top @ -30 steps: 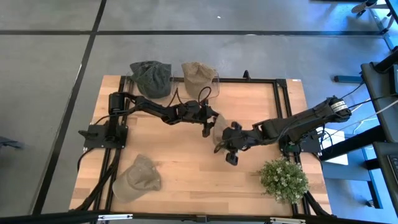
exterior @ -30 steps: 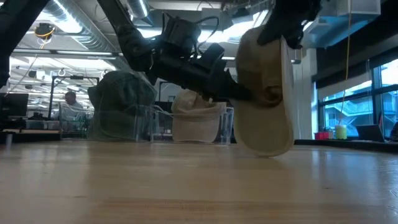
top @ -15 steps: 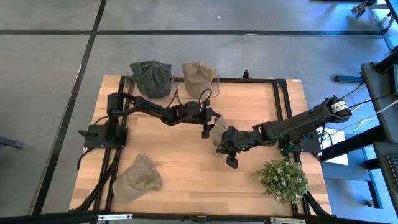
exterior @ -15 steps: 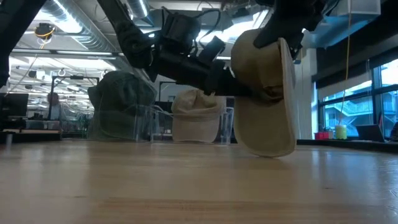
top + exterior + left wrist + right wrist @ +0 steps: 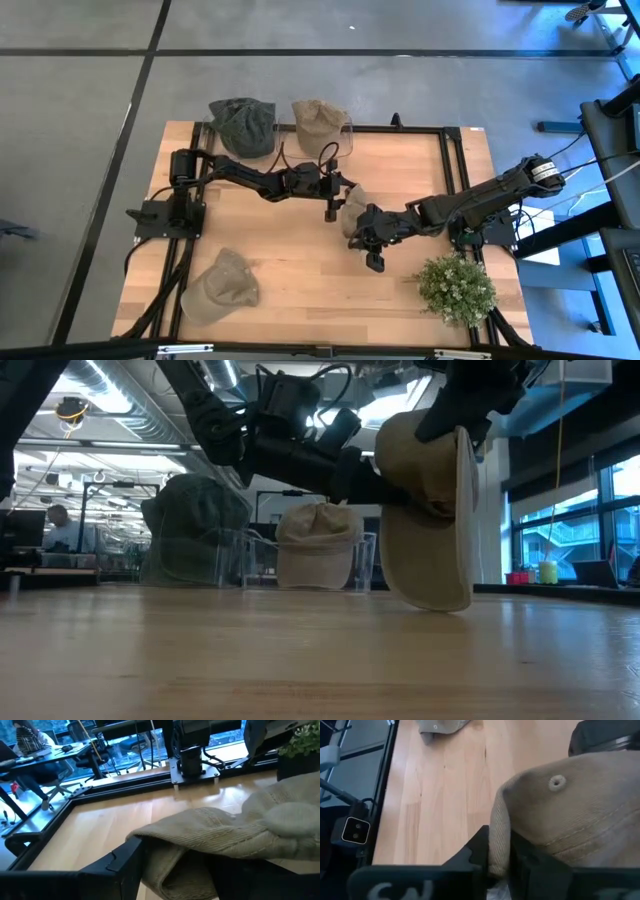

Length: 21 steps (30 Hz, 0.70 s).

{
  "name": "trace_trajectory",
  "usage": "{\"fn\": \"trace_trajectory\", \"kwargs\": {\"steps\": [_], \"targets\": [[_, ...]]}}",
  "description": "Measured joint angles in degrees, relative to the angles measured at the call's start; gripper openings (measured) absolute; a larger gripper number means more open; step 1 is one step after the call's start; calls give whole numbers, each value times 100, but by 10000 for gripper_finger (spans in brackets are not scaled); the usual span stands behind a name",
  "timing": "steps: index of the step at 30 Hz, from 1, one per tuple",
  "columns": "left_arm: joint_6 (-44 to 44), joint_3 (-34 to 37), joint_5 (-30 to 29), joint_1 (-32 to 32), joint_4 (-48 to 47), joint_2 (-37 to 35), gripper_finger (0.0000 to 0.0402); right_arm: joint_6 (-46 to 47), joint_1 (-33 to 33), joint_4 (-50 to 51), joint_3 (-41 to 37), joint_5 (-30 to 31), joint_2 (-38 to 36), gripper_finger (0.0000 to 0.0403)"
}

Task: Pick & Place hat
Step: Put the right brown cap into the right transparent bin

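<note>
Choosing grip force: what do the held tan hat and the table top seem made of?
Tan hat: soft woven cloth, probably cotton twill, matte; ribbed weave, stitched seams and an eyelet show, and it folds where the right gripper pinches it. Table top: light wood planks with visible grain and a slight sheen, possibly laminate.

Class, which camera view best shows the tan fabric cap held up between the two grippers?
The low view: the tan fabric cap hangs there full height, its lowest edge near the table. The high view shows only a sliver; the wrist views show close-up fabric.
</note>
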<state>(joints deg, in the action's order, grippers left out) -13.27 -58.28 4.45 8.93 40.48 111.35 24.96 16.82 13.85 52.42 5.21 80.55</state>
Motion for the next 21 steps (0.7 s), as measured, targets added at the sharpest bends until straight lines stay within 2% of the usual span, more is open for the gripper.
{"fn": "trace_trajectory", "kwargs": {"steps": [3, 8, 15, 21], "targets": [[-8, 0, 0, 0, 12, 0, 196, 6, 0, 2, 0, -95, 2, 48], [-571, 0, 21, -60, 140, 0, 185, 1, 0, 26, -1, -234, 58, 51], [-1447, 7, -79, -328, 329, 0, 126, 4, -2, 101, -4, -254, 418, 71], [-2084, 7, -641, -518, -57, 0, 75, -12, -11, 129, -2, -268, 934, 84]]}}
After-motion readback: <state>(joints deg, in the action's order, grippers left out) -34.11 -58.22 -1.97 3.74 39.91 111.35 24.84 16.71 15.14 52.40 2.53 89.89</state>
